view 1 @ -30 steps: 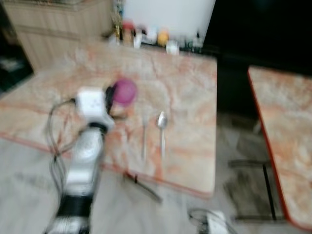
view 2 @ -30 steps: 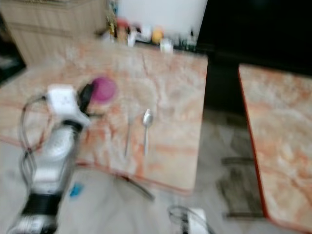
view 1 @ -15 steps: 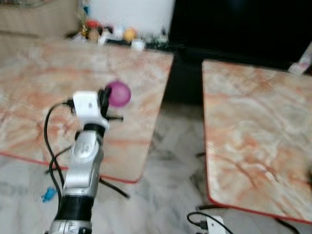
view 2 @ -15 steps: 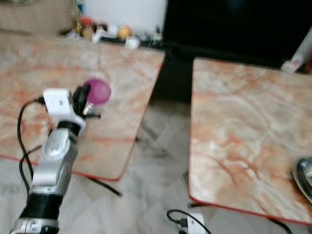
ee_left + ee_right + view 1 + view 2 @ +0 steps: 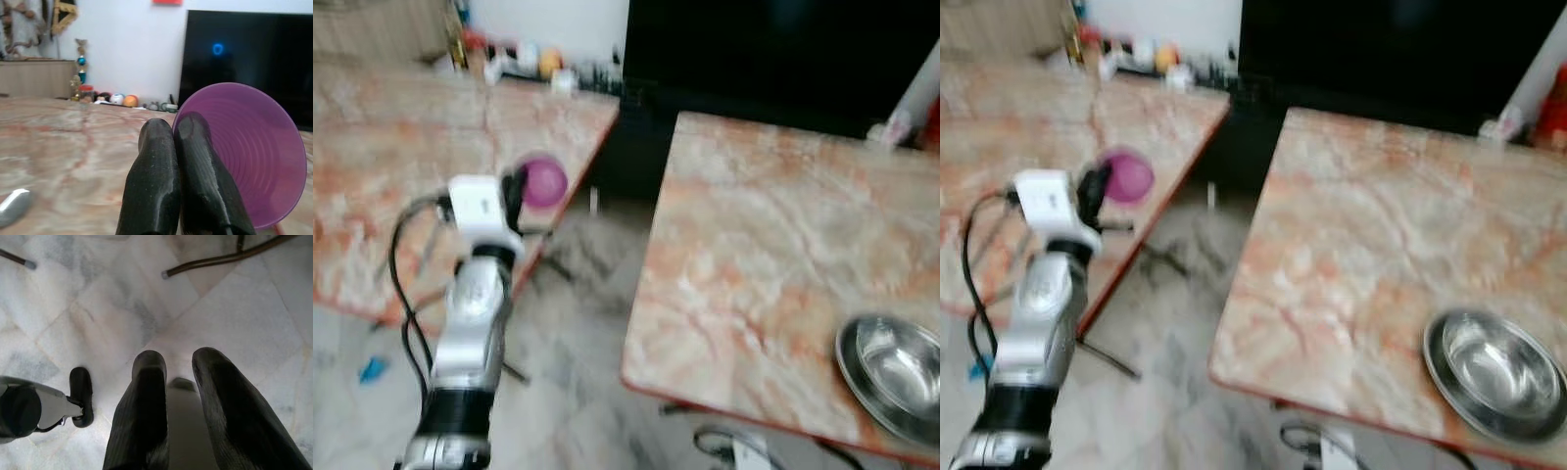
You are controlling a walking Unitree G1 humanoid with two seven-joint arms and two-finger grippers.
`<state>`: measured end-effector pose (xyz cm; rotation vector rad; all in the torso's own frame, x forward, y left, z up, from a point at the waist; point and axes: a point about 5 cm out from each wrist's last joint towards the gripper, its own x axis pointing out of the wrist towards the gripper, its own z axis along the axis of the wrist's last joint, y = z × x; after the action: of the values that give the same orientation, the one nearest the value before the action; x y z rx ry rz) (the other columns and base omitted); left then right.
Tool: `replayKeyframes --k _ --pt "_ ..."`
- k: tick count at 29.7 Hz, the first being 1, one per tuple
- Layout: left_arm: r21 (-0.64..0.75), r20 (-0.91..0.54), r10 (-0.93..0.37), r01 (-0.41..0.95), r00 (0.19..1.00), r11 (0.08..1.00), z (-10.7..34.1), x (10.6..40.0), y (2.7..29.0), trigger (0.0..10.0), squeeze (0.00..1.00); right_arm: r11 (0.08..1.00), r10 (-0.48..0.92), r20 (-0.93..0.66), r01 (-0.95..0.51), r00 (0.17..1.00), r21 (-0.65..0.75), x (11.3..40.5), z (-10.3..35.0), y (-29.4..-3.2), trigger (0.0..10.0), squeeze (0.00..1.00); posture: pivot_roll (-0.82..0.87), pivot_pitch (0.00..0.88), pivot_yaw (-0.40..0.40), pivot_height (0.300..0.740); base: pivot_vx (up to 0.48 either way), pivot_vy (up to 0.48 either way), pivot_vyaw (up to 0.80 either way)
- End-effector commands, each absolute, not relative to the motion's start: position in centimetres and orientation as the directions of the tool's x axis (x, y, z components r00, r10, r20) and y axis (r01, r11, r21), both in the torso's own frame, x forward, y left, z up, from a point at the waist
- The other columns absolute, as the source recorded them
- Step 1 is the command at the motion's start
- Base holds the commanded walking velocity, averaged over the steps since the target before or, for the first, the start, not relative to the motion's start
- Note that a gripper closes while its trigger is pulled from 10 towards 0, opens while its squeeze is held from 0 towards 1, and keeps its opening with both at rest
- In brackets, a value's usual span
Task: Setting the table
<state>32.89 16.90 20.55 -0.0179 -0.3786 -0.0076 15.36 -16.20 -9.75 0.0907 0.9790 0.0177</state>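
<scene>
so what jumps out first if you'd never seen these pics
The purple cup, pinched at its rim by the left gripper and held up over the edge of the left-hand marble table. Next, the shiny steel bowl near the front edge of the other marble table. The right gripper hangs open over the floor.

No legible text, label, brand, number or sign is present on any surface; the small items at the far edge of the left table (image 5: pixel 372 147) are too blurred to read.
</scene>
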Motion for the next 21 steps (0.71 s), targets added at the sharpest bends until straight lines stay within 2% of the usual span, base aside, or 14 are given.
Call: replayKeyframes --k 1,10,15,16,21 --pt "-0.012 0.395 -0.045 0.054 0.918 0.998 21.1 33.0 15.4 10.0 0.0 0.996 0.02 -0.839 0.059 0.544 0.062 14.7 -9.9 -17.4 10.0 0.0 0.12 0.012 -0.053 0.74 0.0 -0.472 -0.7" --pt "0.003 0.392 -0.044 0.047 0.919 0.999 21.3 33.0 15.8 10.0 0.0 0.998 0.034 -0.833 0.031 0.553 0.061 15.1 -9.9 -16.4 10.0 0.0 0.13 0.013 -0.052 0.74 0.0 -0.474 -0.07" --pt "0.132 0.322 -0.108 0.068 0.941 0.989 20.6 33.3 16.8 10.0 0.0 0.998 0.029 -0.828 0.032 0.56 0.056 15.6 -9.7 -16.1 10.0 0.0 0.14 0.0 -0.025 0.74 0.0 -0.472 0.0" --pt "0.171 0.285 -0.145 0.099 0.947 0.98 20.3 33.5 17.0 10.0 0.0 0.998 0.027 -0.827 0.033 0.562 0.056 15.7 -9.6 -16.1 10.0 0.0 0.14 0.0 -0.018 0.74 0.0 -0.281 0.0" --pt "0.193 0.265 -0.196 0.147 0.944 0.97 20.4 33.7 17.8 10.0 0.0 0.998 0.026 -0.824 0.037 0.566 0.057 15.9 -9.6 -16.0 10.0 0.0 0.14 0.0 -0.014 0.74 0.0 -0.056 0.0"
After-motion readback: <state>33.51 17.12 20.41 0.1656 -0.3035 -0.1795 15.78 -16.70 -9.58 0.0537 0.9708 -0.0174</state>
